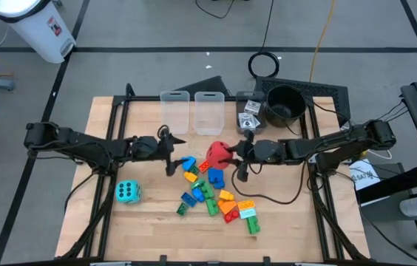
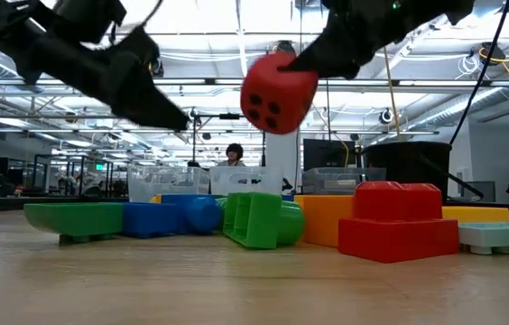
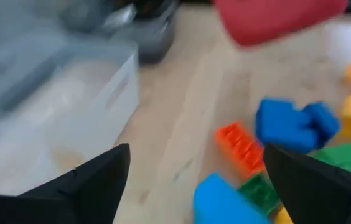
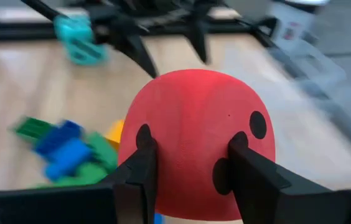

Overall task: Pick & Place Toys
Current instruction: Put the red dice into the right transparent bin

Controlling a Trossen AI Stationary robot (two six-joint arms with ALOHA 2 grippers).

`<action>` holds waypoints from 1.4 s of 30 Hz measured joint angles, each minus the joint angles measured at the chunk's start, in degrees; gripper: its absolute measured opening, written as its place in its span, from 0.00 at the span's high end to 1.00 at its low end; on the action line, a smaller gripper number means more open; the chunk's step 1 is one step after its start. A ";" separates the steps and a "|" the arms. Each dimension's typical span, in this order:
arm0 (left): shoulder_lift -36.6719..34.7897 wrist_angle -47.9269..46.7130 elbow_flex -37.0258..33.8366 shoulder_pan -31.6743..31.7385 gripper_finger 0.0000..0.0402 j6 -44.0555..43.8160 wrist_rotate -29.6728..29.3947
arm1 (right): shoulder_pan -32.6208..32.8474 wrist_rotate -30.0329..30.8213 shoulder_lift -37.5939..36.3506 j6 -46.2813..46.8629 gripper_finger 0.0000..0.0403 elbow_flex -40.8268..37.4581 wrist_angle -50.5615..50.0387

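High view: pale wooden tabletop (image 1: 149,229), centre frame. Right pincer (image 1: 232,153) clamps the red black-dotted foam die (image 1: 218,154) right of centre. Left pincer (image 1: 175,153), left of centre, spread open, holding nothing. Teal dotted foam die (image 1: 127,192) lower left; loose coloured plastic bricks (image 1: 216,196) below centre.

Low view: red die (image 2: 277,92) hangs clear above the bricks (image 2: 390,221).

Right wrist view: fingers (image 4: 137,174) pinch the die (image 4: 203,130).

Left arm stretched low across table toward centre, left gripper (image 1: 171,150) fingers spread wide, nothing between them. Right arm reaches in from opposite side, right gripper (image 1: 232,157) raised, fingers clamped on red die (image 1: 218,154).
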 joint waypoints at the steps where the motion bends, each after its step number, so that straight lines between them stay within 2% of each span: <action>1: 0.09 1.87 0.02 -0.71 0.11 2.50 0.73 | 0.03 -1.24 0.00 -0.01 0.66 0.00 0.91; 4: 0.11 6.75 0.02 -3.41 0.15 11.40 1.87 | 0.02 -3.84 0.00 -0.01 0.66 0.00 3.63; 9: 0.11 13.77 0.02 -8.30 0.20 24.74 0.24 | 0.02 -6.67 -0.02 0.40 0.66 0.02 7.15; 15: 0.11 18.80 0.04 -11.66 0.24 34.94 -2.37 | 0.21 -6.88 -0.02 0.42 0.66 0.02 12.00; 21: 0.13 19.93 0.04 -12.22 0.26 38.55 -2.43 | 0.21 -9.75 0.91 1.41 0.66 0.09 15.44; 30: 0.29 19.76 2.04 -12.22 0.24 38.19 -2.40 | 0.11 -9.70 4.21 0.42 0.66 0.11 20.48; 38: 7.18 19.21 6.46 -12.22 0.28 46.89 -3.22 | 0.15 -9.34 4.07 0.44 0.67 -0.09 21.60; 42: 9.39 18.43 8.64 -12.20 0.30 46.98 -4.98 | 0.15 -8.80 3.93 0.54 0.67 -0.11 21.10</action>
